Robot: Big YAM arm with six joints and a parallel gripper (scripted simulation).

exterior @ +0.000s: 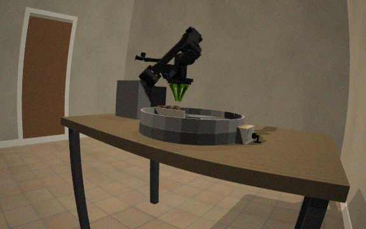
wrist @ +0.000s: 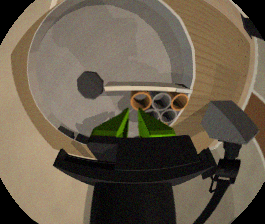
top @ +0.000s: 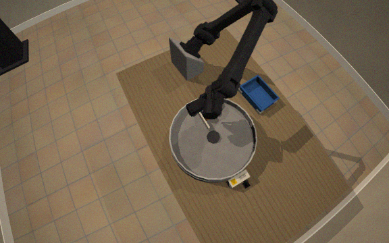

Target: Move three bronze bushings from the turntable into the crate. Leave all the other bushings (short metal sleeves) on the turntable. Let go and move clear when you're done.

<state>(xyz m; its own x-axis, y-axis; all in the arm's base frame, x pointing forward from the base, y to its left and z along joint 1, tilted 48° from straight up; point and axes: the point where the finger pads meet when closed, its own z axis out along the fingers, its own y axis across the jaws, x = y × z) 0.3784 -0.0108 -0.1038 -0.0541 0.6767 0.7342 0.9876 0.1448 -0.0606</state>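
Note:
The grey round turntable (top: 215,162) (exterior: 199,124) (wrist: 118,45) has a raised rim. Two bronze bushings stand by its pale divider: one bronze bushing (wrist: 132,101) nearer the hub and another bronze bushing (wrist: 172,102) near the rim. A grey bushing (wrist: 154,101) stands between them, with two more grey ones behind, one partly hidden by a finger. My gripper (exterior: 178,100) (wrist: 133,111) hangs above the turntable, over the bushings' side. Its green fingers are slightly open, with a narrow empty gap. In the top view the arm hides the fingers and most bushings. The blue crate (top: 261,95) looks empty.
The divider (top: 204,120) (exterior: 170,112) (wrist: 148,88) runs from the dark hub (top: 213,137) (wrist: 90,84) to the rim. A white control box (top: 240,179) (exterior: 246,134) sits against the turntable's outside. The grey arm base block (top: 184,64) (exterior: 129,98) stands behind.

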